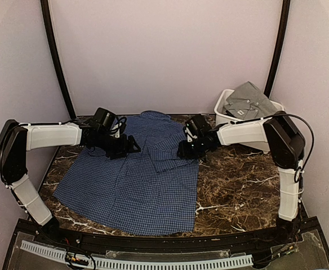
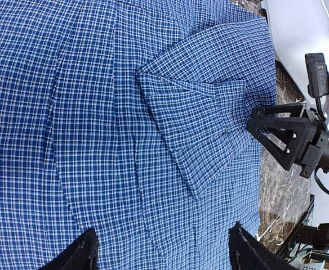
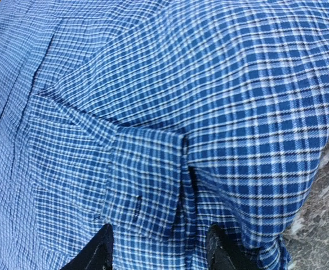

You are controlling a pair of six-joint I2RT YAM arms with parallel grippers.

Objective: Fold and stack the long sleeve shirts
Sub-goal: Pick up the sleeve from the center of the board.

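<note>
- Your left gripper (image 1: 132, 147) hung wide apart, holding nothing; the navy-blue checked cloth shirt (image 1: 130, 191) lay flat under it.
- Your right gripper (image 1: 182, 151) had its fingers apart too, just above the folded-in sleeve (image 1: 167, 153).
- The plain grey cloth shirt (image 1: 248, 100) sat behind that gripper, in a white plastic bin (image 1: 223, 109).
- To fold well, I think you had to pinch the edge beside your right gripper and lift low.

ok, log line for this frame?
blue shirt: spread on table, one sleeve folded in | left hand: open over it | right hand: open at sleeve | grey shirt: in white bin
</note>
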